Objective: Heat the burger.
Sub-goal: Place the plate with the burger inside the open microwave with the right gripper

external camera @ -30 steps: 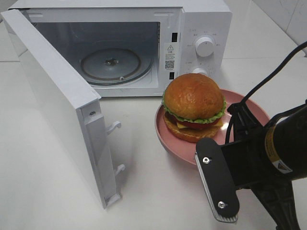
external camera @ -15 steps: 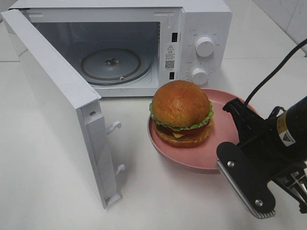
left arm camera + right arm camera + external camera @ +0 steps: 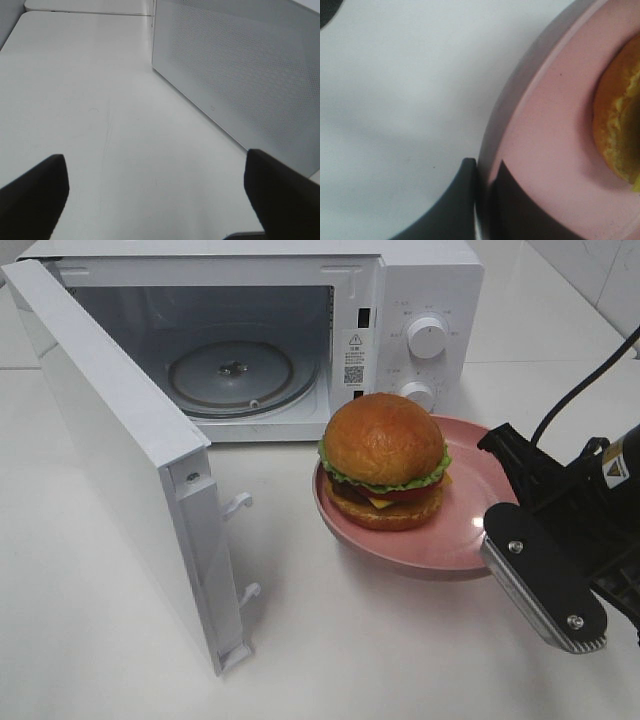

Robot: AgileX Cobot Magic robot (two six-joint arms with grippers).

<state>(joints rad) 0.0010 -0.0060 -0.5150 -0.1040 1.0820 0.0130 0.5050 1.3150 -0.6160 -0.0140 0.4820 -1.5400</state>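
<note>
Our left end effector (image 3: pixel 155 156) hangs with its jaws spread wide, gripping nothing. Our right end effector (image 3: pixel 483 170) is pinched tight on the rim of the plate (image 3: pixel 545 125), and our right arm (image 3: pixel 600 505) reaches in low from the right.

- A white table (image 3: pixel 330 660) is seen bearing a white microwave (image 3: pixel 420 300) toward its far side, the door (image 3: pixel 120 460) swung open over the tabletop.
- A pink plate (image 3: pixel 470 530) is pictured just before the microwave; contact with the table cannot be made out.
</note>
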